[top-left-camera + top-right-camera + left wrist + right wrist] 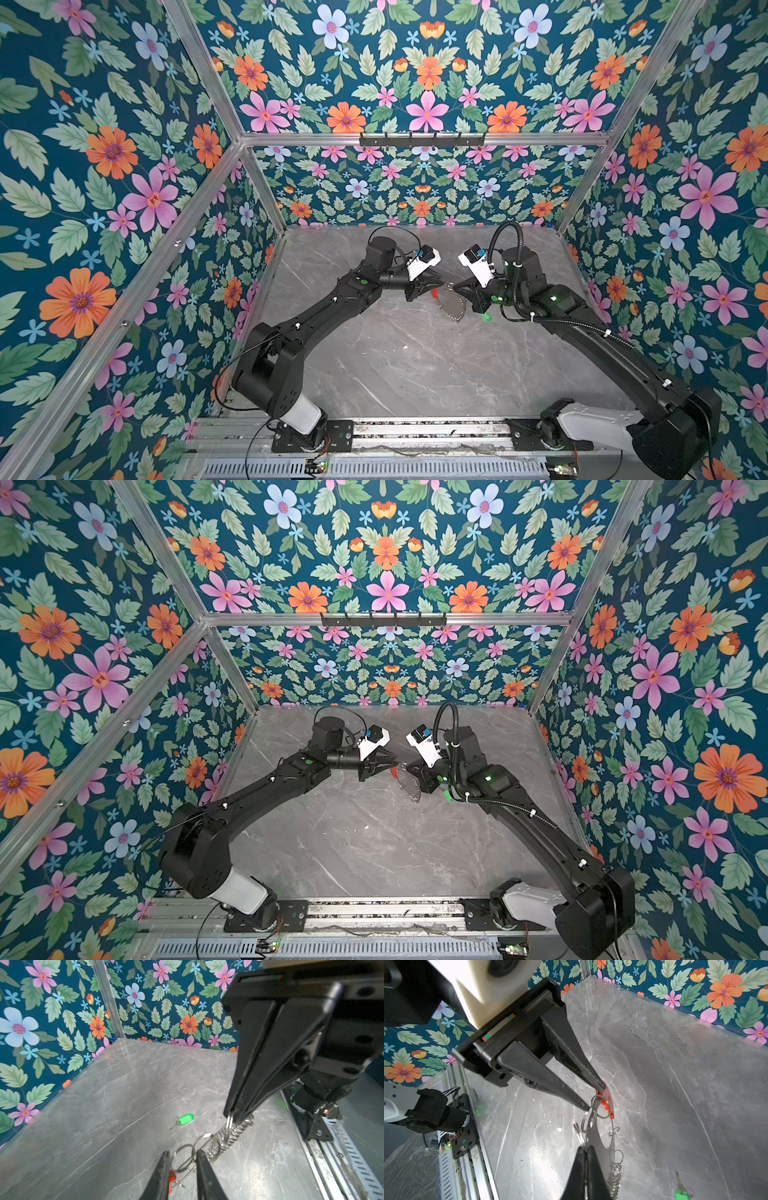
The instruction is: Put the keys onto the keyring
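Hold the flat grey keyring (593, 1136) tight in the squeezed-shut right gripper (585, 1148), up in the air. Slip one thin shiny wire loop (184, 1159) between the parted, empty jaws of the left gripper (182, 1152), then pinch softly. Next, fetch the tiny key (485, 318) with the smooth green tag, lying flat on the marble table (395, 365), lower right of the middle.
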Controlling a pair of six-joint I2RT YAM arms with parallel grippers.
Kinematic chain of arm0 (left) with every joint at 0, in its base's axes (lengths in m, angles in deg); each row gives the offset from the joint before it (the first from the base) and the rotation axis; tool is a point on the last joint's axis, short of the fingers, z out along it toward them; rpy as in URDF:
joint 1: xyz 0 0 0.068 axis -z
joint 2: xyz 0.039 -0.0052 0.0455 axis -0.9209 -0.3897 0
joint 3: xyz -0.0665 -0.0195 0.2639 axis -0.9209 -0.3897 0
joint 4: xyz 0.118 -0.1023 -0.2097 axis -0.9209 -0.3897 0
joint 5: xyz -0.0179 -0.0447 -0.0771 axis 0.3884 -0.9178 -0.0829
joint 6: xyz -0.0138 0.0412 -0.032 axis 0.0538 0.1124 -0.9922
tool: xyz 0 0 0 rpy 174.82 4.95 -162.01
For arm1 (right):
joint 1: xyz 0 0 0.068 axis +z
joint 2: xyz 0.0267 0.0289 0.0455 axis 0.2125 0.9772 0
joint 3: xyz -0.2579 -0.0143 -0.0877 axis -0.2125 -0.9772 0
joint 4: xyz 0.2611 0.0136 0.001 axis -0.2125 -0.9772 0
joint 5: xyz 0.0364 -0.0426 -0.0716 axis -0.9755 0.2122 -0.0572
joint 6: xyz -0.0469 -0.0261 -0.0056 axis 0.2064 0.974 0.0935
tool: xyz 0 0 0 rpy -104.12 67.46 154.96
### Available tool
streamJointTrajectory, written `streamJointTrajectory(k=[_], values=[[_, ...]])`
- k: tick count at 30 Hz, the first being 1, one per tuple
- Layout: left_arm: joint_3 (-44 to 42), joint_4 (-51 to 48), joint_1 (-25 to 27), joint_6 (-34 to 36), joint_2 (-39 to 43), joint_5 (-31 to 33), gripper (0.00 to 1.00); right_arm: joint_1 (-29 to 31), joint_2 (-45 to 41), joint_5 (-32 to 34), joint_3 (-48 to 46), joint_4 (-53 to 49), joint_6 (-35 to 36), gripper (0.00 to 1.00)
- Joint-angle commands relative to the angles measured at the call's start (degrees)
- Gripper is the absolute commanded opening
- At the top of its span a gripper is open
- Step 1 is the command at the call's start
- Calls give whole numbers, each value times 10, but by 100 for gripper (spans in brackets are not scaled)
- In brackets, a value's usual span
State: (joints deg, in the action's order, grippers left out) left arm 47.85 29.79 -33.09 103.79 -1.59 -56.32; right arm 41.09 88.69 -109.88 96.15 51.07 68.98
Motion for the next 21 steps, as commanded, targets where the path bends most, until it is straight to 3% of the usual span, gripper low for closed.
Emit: streamJointTrajectory(k=[1, 21], values=[[2, -1, -1, -5, -2, -47, 27, 2, 2, -17, 3, 13, 7, 0], [-12, 41, -8, -51, 5, -96, 27, 7, 15, -32, 10, 24, -9, 0]])
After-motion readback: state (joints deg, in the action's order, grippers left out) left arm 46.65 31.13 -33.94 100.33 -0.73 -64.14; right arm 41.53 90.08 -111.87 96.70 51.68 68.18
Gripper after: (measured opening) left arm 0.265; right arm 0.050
